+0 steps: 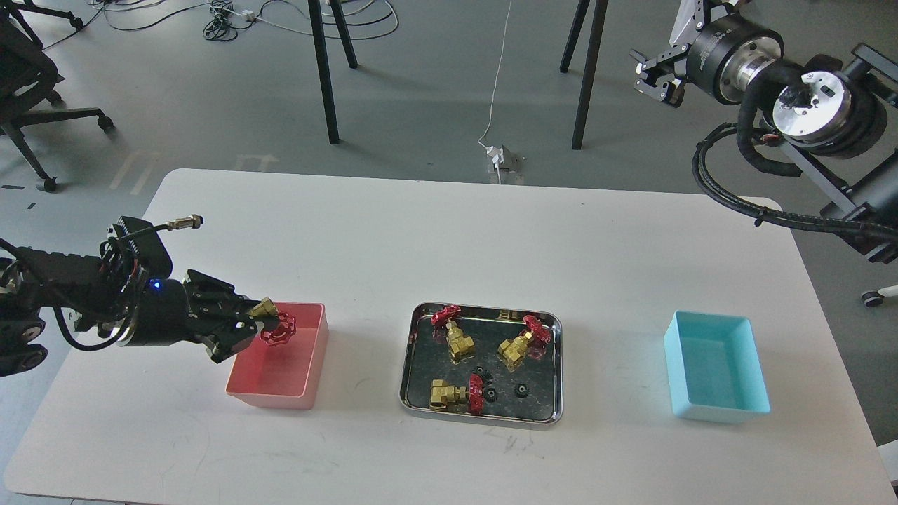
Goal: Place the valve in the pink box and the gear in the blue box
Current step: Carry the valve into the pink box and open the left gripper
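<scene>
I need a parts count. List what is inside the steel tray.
Inside the steel tray: three brass valves with red handwheels and three small black gears. Anything under the valves is hidden.

Lab: floor cables (pixel 231 17), office chair (pixel 31 91).

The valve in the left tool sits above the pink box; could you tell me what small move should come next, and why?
Probably lower the left tool further before opening it to release the valve: it hangs over the pink box, which looks empty.
</scene>
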